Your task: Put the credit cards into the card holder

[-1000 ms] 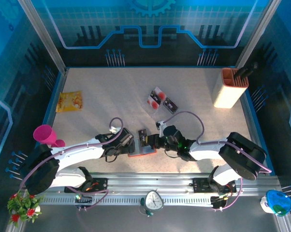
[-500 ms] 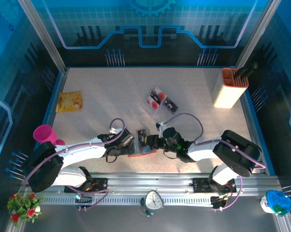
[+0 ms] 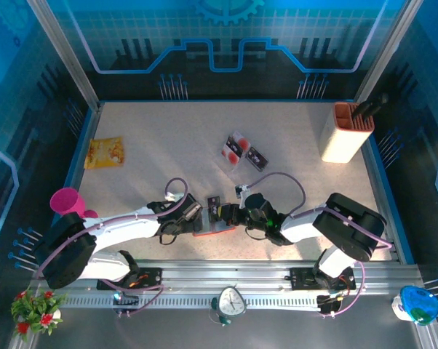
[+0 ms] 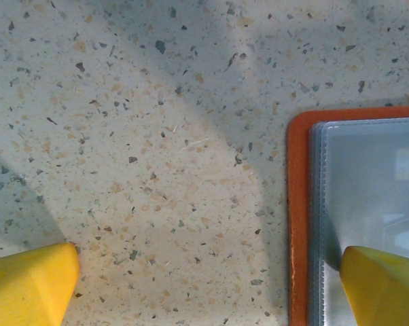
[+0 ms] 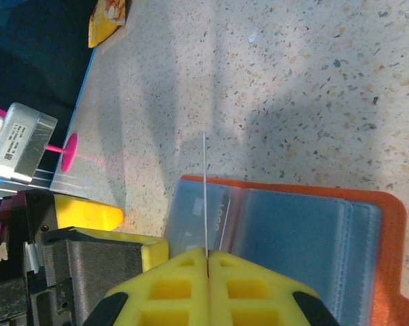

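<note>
One card point(image 5: 205, 183) is pinched edge-on in the right gripper point(image 5: 206, 257). Its yellow fingers are pressed together on the card, and the thin edge pokes out over the card holder point(image 5: 293, 238). The holder lies open and flat at the near middle of the table point(image 3: 168, 138), between the two grippers, orange-red cover down and grey-clear pockets up.

The left gripper point(image 4: 204, 288) is spread wide and holds nothing. One fingertip point(image 4: 378, 285) is over the holder's clear pocket near its edge and the other is over bare tabletop. Whether it presses down can't be told; it looks like bracing.

More credit cards point(image 3: 257, 158) lie further back, well apart from the holder, beside a clear tray point(image 3: 235, 147) with red-and-white contents.

Handling, as a judgement:
- **Card:** light, stiff, thin and slick-faced. Pinching the flat faces near one short end leaves the leading edge free for the slot. It may pivot or slip if that edge catches.
- **Holder:** light and soft, and the pocket film is likely to buckle or slide. Best pinned on the cover or pocket edge, away from the slot mouth.

Writing:
- **Another card** point(image 5: 217, 219) seems to sit in a pocket; pale marks show through the film but are unreadable.
- **Grey labelled block** point(image 5: 21, 139): print too small to read.
- **Yellow packet** point(image 3: 105, 153): not legible.
- **Brands:** none made out.
</note>
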Tool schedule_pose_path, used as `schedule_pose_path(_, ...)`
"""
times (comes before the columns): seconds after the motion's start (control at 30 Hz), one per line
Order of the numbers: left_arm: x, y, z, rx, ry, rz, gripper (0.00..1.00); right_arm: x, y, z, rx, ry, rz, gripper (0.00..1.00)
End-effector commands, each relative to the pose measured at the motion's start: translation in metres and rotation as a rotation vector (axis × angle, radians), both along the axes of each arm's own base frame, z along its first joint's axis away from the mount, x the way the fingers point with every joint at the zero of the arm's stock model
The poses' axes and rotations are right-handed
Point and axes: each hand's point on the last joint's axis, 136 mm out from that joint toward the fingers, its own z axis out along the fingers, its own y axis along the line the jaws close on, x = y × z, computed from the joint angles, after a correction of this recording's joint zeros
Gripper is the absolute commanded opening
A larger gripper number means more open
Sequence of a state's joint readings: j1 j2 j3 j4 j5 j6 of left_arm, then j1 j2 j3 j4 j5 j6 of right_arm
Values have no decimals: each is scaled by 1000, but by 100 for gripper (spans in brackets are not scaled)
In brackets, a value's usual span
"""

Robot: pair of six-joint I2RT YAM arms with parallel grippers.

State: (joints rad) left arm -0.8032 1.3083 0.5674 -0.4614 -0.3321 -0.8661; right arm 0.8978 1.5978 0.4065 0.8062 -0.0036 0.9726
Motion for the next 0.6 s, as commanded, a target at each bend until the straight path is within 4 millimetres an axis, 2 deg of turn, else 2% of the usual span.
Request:
schedule_pose_path(0.0, -11, 11, -10, 52, 42, 2, 99, -1, 3, 1, 19, -8, -5, 0)
schedule_pose_path(0.57, -10, 10, -10, 50, 39, 2, 99, -12, -1, -16, -6, 48, -13, 0)
